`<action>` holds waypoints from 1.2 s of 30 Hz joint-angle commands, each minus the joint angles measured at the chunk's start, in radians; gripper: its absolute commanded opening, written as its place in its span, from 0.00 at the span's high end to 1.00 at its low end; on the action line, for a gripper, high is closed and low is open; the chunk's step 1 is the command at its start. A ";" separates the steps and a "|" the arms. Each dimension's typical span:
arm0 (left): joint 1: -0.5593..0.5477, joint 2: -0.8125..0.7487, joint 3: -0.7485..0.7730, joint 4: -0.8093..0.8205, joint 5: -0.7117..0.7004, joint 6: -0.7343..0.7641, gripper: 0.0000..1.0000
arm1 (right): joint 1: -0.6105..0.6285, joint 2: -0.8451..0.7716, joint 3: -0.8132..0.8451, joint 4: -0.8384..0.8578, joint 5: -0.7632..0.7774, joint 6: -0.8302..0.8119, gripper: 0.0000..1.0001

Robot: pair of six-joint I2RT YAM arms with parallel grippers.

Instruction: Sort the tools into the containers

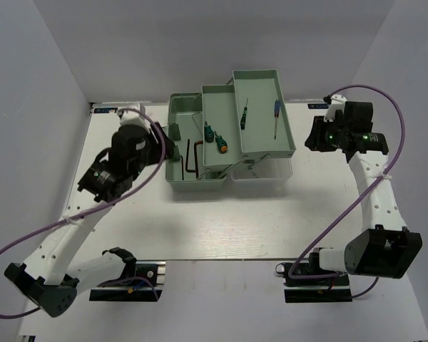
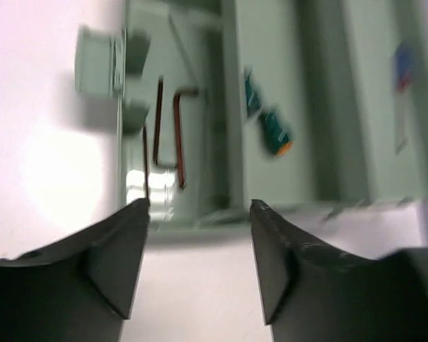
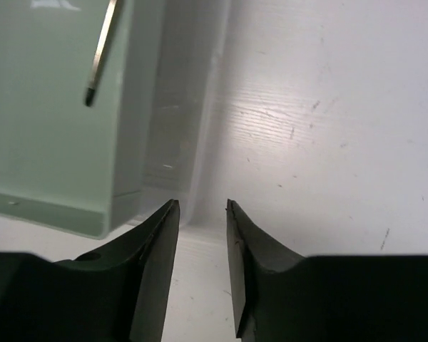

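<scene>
Three hex keys (image 1: 191, 157) in toolbox (image 1: 196, 187) base, screwdrivers (image 1: 219, 141) on its trays | look light, stiff, slick; take by handle or long leg | left gripper (image 2: 200, 206) spread, empty | right gripper (image 3: 202, 205) narrowly apart, empty

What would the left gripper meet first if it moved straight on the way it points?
Probably the near wall of the toolbox, by the compartment holding the hex keys. The left gripper is open and empty; depth is unclear in the blurred wrist view.
</scene>
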 commanded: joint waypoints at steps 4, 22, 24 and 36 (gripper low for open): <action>-0.006 -0.130 -0.265 0.130 0.282 0.085 0.24 | -0.041 0.027 -0.019 -0.055 -0.022 0.024 0.52; -0.096 0.022 -0.256 0.179 0.618 0.247 0.06 | -0.041 0.380 0.013 -0.030 -0.236 0.033 0.41; -0.145 0.080 -0.185 0.153 0.606 0.308 0.06 | -0.045 0.359 0.007 -0.032 -0.225 0.033 0.41; -0.427 0.645 0.332 0.009 0.512 0.624 0.70 | -0.168 0.238 -0.042 -0.204 -0.367 -0.138 0.49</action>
